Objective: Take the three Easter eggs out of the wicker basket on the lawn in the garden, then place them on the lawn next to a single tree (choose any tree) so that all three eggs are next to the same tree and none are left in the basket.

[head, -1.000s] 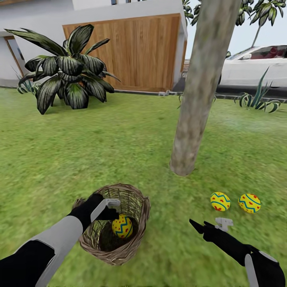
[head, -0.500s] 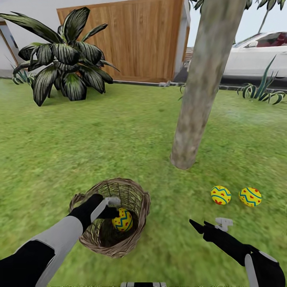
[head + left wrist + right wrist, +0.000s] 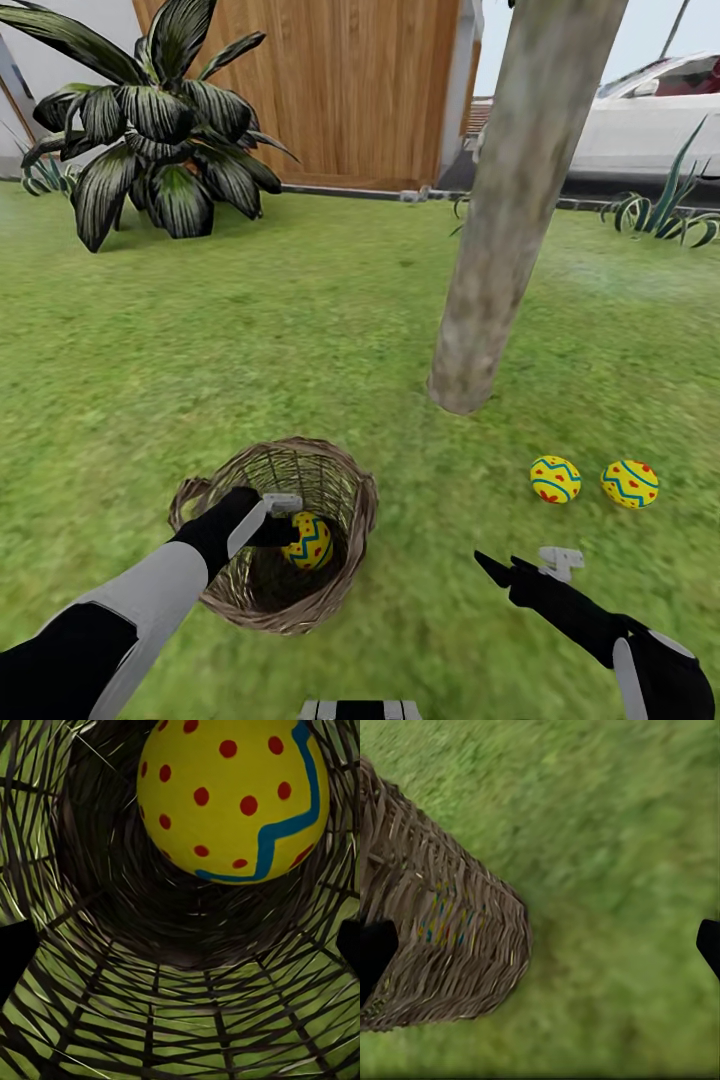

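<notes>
On the lawn [image 3: 250, 340], the basket [image 3: 355, 500] stands near the foot of the tree [image 3: 500, 230], to its left in the head view. One egg [image 3: 310, 540] lies inside it, low against the far wall; the left wrist view shows this egg [image 3: 232, 795] close up, yellow with red dots and a blue zigzag, resting on the dark woven bottom. The left gripper [image 3: 275, 515] reaches over the near rim into the basket, its fingers spread with the dark tips at either edge of the wrist view and nothing between them. Two more eggs [image 3: 555, 479] [image 3: 630, 483] sit side by side on the grass to the right of the trunk. The right gripper [image 3: 520, 565] hangs above the grass near them, fingers spread and empty, and its wrist view looks across at the basket's side [image 3: 442, 945].
</notes>
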Tool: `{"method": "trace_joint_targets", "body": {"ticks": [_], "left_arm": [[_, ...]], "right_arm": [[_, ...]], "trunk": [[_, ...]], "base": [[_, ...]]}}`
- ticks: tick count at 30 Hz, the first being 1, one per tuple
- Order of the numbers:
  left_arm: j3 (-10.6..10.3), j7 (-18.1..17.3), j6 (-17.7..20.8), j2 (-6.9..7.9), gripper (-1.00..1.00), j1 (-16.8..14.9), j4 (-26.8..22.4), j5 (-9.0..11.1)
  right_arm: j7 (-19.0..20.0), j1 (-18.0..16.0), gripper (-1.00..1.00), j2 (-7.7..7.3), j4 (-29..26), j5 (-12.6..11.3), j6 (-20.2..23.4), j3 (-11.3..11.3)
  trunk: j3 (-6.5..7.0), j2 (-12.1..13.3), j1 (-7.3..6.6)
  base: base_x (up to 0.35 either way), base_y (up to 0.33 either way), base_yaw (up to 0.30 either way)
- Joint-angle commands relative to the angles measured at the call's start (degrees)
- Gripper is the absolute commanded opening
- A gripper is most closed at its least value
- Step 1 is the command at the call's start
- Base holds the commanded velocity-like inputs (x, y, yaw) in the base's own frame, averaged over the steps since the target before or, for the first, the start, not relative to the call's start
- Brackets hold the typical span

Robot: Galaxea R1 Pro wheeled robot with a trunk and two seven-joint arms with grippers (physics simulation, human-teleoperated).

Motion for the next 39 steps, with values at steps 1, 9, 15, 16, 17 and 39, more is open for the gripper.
{"method": "trace_joint_targets", "body": {"ticks": [1,9,15,16,17,39], "left_arm": [[-0.4,0.5,0.2,0.02,1.00,0.0,-0.1,0.6],[-0.4,0.5,-1.4,-0.02,1.00,0.0,-0.1,0.6],[-0.5,0.5,-2.5,-0.04,1.00,0.1,-0.1,0.5],[-0.5,0.5,-2.6,-0.04,1.00,0.1,-0.1,0.6],[-0.5,0.5,-2.6,-0.04,1.00,0.1,-0.1,0.6],[-0.5,0.4,-3.0,-0.02,1.00,0.2,-0.2,0.6]], "right_arm": [[0.2,0.0,1.00,0.05,0.0,-0.2,0.5,-0.1],[0.2,0.0,1.00,0.05,0.0,-0.3,0.5,-0.1],[0.2,0.0,1.00,0.05,0.0,-0.3,0.5,-0.1],[0.1,0.0,1.00,0.05,0.0,-0.3,0.5,-0.1],[0.1,0.0,1.00,0.05,0.0,-0.3,0.5,-0.1],[-0.2,0.0,1.00,0.05,0.0,-0.3,0.5,-0.1]], "trunk": [[-0.27,0.0,0.01],[-2.05,-0.1,0.22],[-2.71,-0.2,0.29],[-2.71,-0.2,0.29],[-2.71,-0.2,0.29],[-2.71,-0.2,0.29]], "base": [[0.000,0.000,0.000],[0.000,0.000,0.000],[0.000,0.000,0.000],[0.000,0.000,0.000],[0.000,0.000,0.000],[0.082,0.000,0.000]]}}
